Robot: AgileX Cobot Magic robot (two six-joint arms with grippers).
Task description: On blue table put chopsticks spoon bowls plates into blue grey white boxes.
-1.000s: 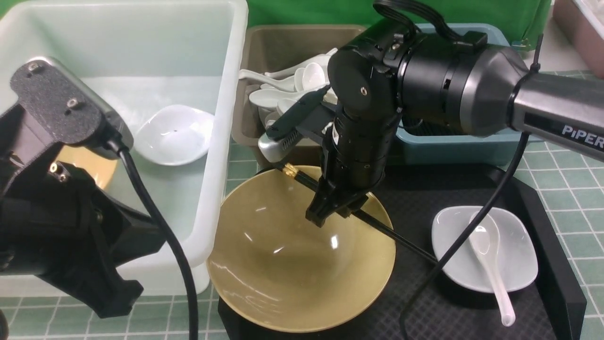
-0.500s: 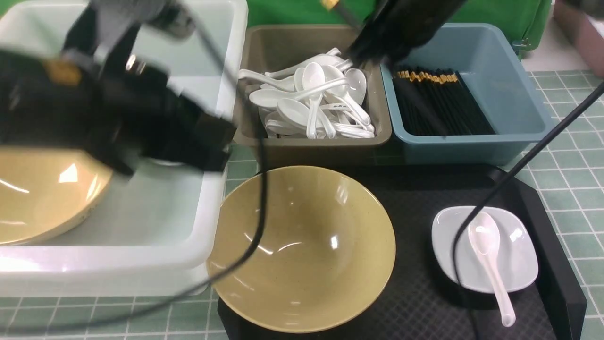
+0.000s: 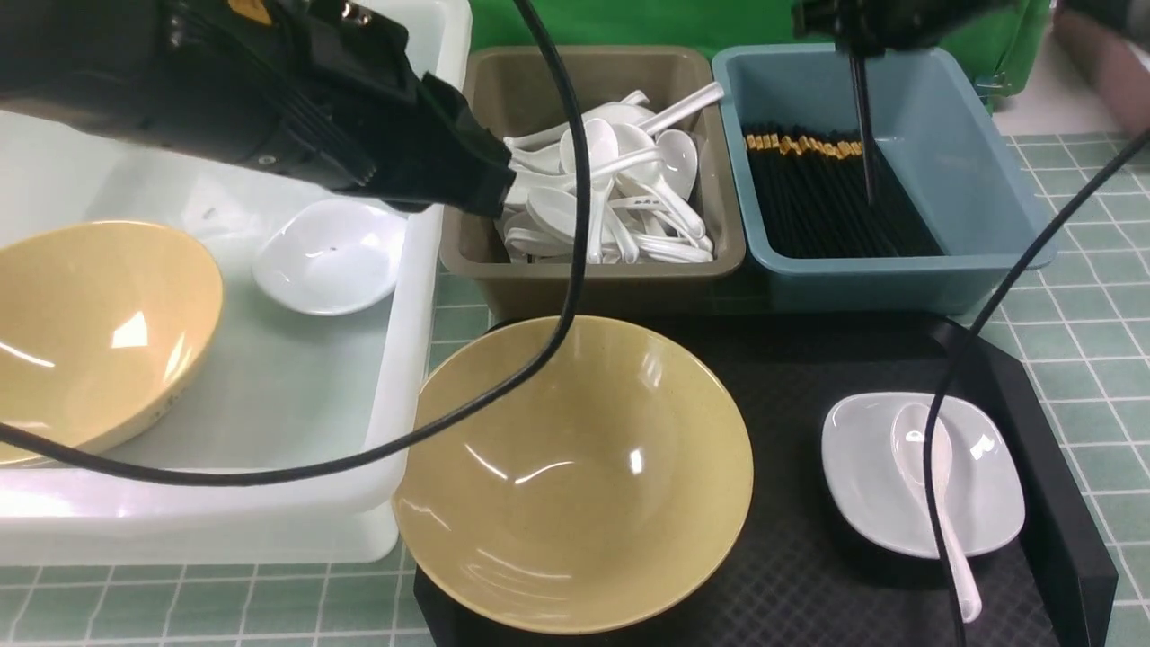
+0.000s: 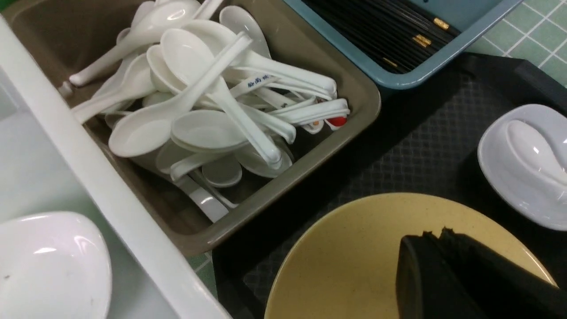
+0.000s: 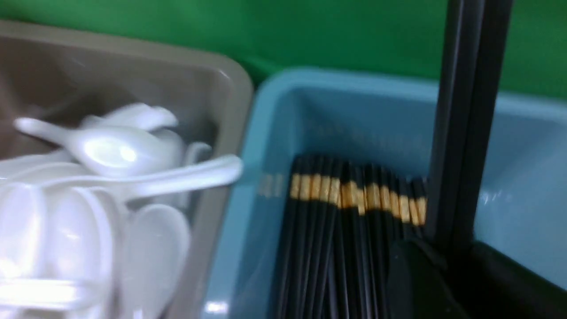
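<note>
The white tub [image 3: 225, 530] holds one bowl [image 3: 90, 323] and one plate [image 3: 328, 256]. The left fingers [image 4: 443, 274], pressed together and empty, hover over the tray's [image 3: 809, 359] remaining bowl [image 3: 575, 467]. The right fingers [image 5: 416, 283] grip chopsticks [image 3: 862, 126] upright over the blue box [image 3: 898, 283]. Rightmost, the second plate [image 3: 988, 485] and spoon [image 3: 912, 440] wait.

Bowl: the wide tan-yellow round bowl [image 3: 575, 476] looks glazed, glossy and faintly speckled.
Dish: the small white rounded-square dish [image 3: 862, 458] is smooth and shiny.
Spoon: the white soup spoon [image 3: 907, 445] is equally glossy.
Tray: the flat black tray [image 3: 809, 575] is matt with a fine embossed diamond texture.
Tub: the large translucent white plastic tub [image 3: 225, 530] is smooth.
Bins: the taupe plastic bin [image 3: 593, 283] and the blue-grey plastic bin [image 3: 898, 283] have a satin finish.
Chopsticks: the thin black chopsticks with gold bands [image 3: 809, 198] are sleek, and the bands look metallic.
</note>
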